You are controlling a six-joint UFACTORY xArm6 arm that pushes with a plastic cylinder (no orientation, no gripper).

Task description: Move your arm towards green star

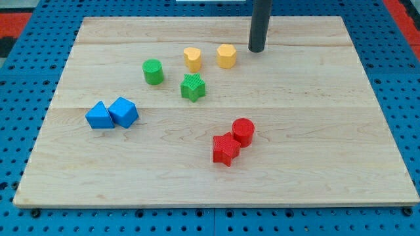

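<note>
Camera view shows a wooden table (315,170) on a blue pegboard base (20,72), seen from above at a slant. My rod (260,23) comes down from the view's top, right of centre, and my tip (256,50) sits on the table near the top edge. No gripper on this arm, just the rod, so nothing to open or close and nothing held. Green star (193,87) lies a little above the table's middle, to the view's lower left of my tip, apart from it. Between them sits the yellow hexagonal block (226,56), just to the view's left of my tip, not touching it. Second yellow block (192,59), shape roughly heart-like but hard to tell, is left of that one and directly above the green star, close but apart. Green cylinder (153,71) is to the star's upper left, near. Two blue blocks at the view's left, touching side by side: blue triangular block (99,116) and blue cube-like block (123,112). Lower right of centre, red star (226,149) and red cylinder (243,132) touch each other, well apart from my tip.
</note>
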